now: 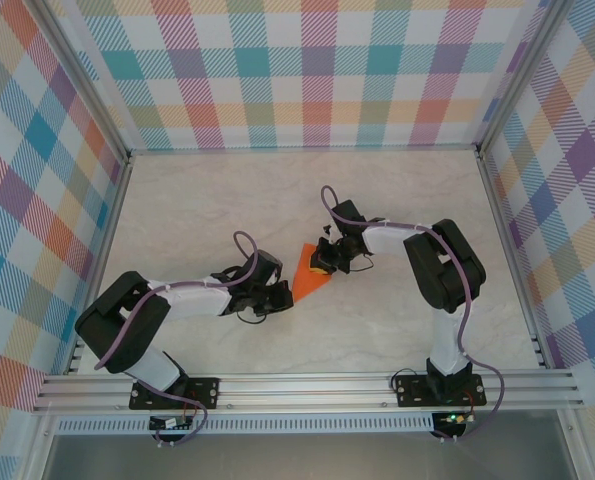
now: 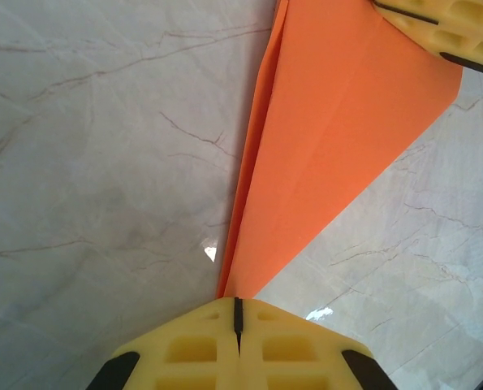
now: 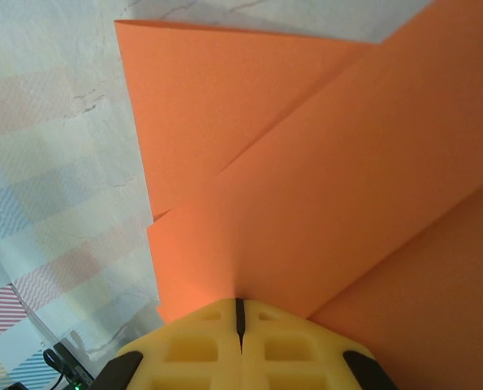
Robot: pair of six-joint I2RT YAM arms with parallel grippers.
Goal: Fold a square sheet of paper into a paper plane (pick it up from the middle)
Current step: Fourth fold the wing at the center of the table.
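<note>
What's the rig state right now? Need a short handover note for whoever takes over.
Left tool: shut on the narrow tip of the orange paper.
Right tool: shut on the paper's wide end.
Paper: mid-table, spanning between the two tools and held at both ends.
Done: the sheet is no longer square. It is folded into a tapered dart with overlapping flaps and a crease along its length.
Left: probably the last wing folds, then setting it down. Can't tell from these views whether the dart is finished.
</note>
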